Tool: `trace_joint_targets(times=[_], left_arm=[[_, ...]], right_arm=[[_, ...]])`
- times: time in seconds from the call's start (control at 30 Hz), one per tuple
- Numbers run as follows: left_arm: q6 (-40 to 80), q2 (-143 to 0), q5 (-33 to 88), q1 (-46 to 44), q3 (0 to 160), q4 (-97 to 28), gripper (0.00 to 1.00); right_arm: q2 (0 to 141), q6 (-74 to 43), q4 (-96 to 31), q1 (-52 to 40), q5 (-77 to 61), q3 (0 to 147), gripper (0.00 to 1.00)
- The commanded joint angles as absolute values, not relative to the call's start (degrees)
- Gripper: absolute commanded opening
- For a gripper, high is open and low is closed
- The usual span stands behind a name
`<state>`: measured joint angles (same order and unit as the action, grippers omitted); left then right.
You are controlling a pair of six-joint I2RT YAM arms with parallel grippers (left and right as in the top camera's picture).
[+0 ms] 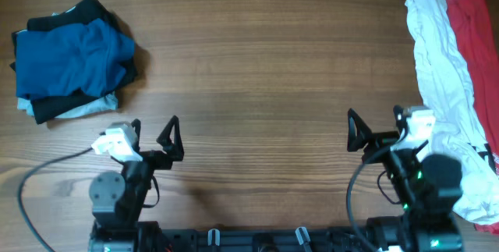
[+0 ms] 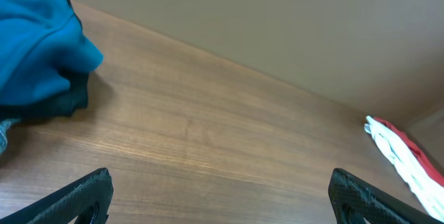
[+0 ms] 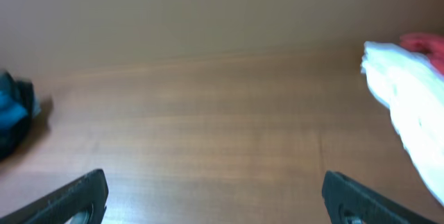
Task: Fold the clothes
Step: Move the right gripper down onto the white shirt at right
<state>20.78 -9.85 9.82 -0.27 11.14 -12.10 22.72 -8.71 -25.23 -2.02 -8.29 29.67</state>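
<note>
While the left gripper (image 1: 154,124) and right gripper (image 1: 374,116) stand open and empty, the white T-shirt (image 1: 437,57) lies crumpled.
Soft, light and limp, it is probably best pinched at a hem edge.

**Three Views, One Desk**

The overhead camera looks straight down on the whole desk (image 1: 257,57). Each wrist camera rides low near the six o'clock edge, facing twelve o'clock. All three share the blue pile (image 1: 70,61) at ten o'clock and the white shirt (image 1: 440,72) at two.
</note>
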Motion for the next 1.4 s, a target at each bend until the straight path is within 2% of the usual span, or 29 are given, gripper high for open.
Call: trace_joint_targets(times=[0.0,0.13,0.3,0.4,0.43,0.47,0.77,1.0,1.37], left_arm=[[21.2,-21.4,11.0,-0.5,22.7,-17.2,1.00],[18.0,-31.5,11.1,-0.5,32.1,-25.1,1.00],[15.2,-44.1,11.1,-0.5,44.5,-39.4,1.00],[15.6,-48.4,11.5,-0.5,47.9,-43.2,1.00],[15.7,-49.3,12.2,-0.5,48.2,-43.4,1.00],[15.7,-49.8,12.8,-0.5,48.3,-43.4,1.00],[15.9,-50.3,13.9,-0.5,48.3,-43.3,1.00],[15.9,-50.3,13.9,-0.5,48.3,-43.4,1.00],[15.8,-50.3,13.9,-0.5,48.3,-43.3,1.00]], right_arm=[[33.4,-7.4,-31.8,-1.6,-6.4,39.1,1.00],[43.8,-7.5,-40.9,-1.6,-6.7,47.7,1.00],[52.6,-6.4,-45.3,-1.6,-11.7,52.8,1.00],[55.4,-21.8,-48.8,-0.3,0.3,52.8,1.00],[56.5,-29.7,-51.2,0.9,6.0,52.8,1.00],[57.2,-32.8,-52.3,1.8,8.3,52.8,1.00],[66.5,-39.3,-54.0,13.4,11.2,51.3,1.00],[74.4,-37.3,-50.8,21.9,12.1,49.8,1.00],[86.9,-37.6,-47.7,26.4,14.4,49.8,1.00]])
